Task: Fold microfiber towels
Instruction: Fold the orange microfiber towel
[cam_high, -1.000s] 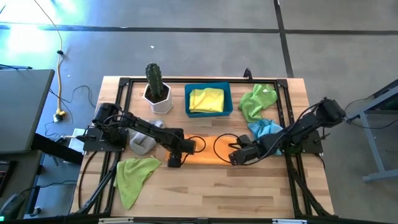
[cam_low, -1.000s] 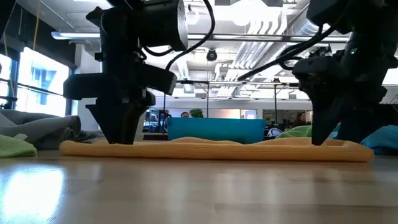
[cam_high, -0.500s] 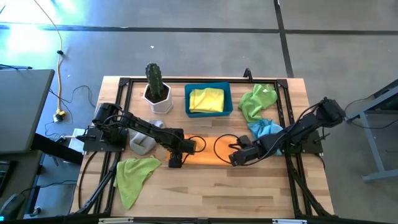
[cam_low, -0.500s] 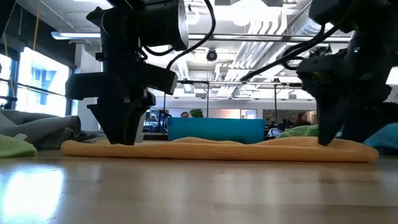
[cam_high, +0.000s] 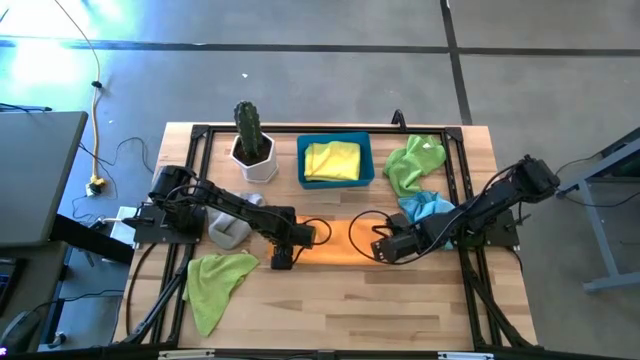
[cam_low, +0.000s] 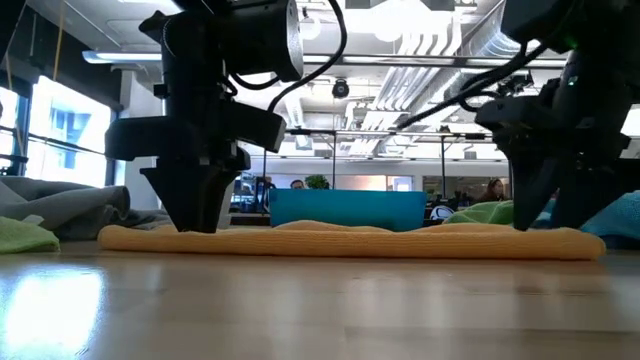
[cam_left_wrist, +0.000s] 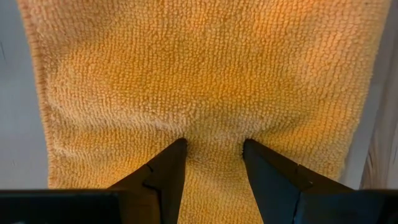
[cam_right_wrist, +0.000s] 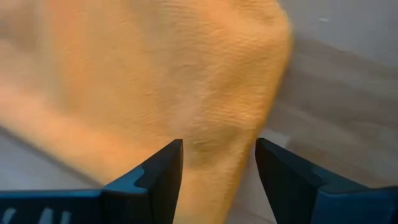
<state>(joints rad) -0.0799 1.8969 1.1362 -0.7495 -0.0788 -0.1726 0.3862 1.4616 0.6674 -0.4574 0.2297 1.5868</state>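
Pressing both spread-fingered grippers onto the orange towel (cam_high: 335, 243) lying flat mid-table, we note the left gripper (cam_left_wrist: 213, 144) and the right gripper (cam_right_wrist: 219, 144) each straddle an end without pinching it, likely to pin it for folding.

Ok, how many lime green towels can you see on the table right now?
2. One lime green towel lies at the front left of the table; the other is bunched at the back right, beside the blue bin. More could be hidden.
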